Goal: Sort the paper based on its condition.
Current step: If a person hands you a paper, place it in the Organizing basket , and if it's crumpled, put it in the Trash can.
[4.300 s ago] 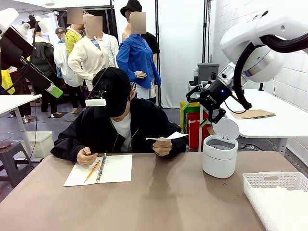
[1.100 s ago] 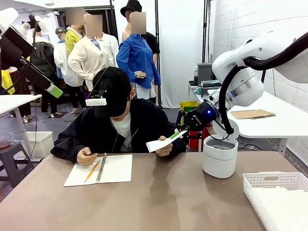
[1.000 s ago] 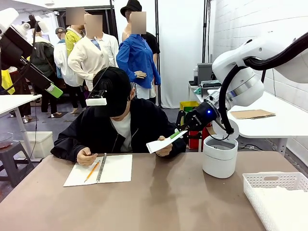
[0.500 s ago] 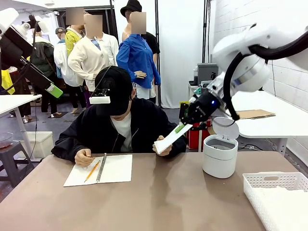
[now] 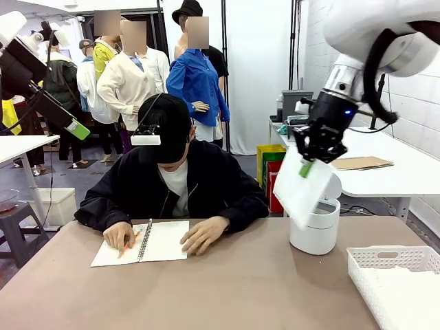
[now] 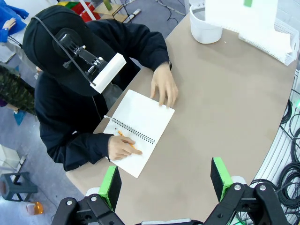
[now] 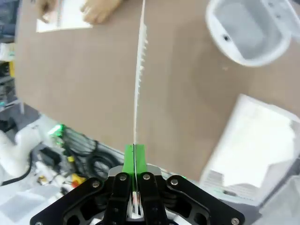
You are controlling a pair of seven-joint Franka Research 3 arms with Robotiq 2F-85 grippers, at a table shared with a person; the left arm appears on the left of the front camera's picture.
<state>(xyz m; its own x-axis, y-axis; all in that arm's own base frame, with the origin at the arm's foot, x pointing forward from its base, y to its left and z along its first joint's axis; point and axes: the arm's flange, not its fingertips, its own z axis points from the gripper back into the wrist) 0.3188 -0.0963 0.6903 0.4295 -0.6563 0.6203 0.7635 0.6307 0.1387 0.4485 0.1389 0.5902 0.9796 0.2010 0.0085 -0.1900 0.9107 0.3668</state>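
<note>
My right gripper [image 5: 307, 166] is shut on the top edge of a white sheet of paper [image 5: 302, 191]. The sheet hangs flat in front of and above the open white bin [image 5: 313, 234]. Seen from the right wrist, the paper [image 7: 138, 70] stands edge-on, running straight up from the shut fingertips [image 7: 135, 157]. More white paper [image 7: 255, 140] lies in the white basket [image 5: 385, 260] at the table's right. High over the table's near left, my left gripper [image 6: 165, 177] is open, with nothing between its green pads [image 6: 111, 182]. It looks down on the person and the notebook.
A person sits at the far side, both hands on an open spiral notebook [image 5: 165, 240], one holding a pencil [image 6: 125, 139]. The bin's lid [image 5: 333, 185] stands up behind the hanging sheet. Bare brown table [image 5: 227, 289] lies between notebook and basket.
My right gripper has pulled the sheet out of the person's raised hand and carried it up and to the right, over the bin. The person's hand has dropped onto the notebook.
</note>
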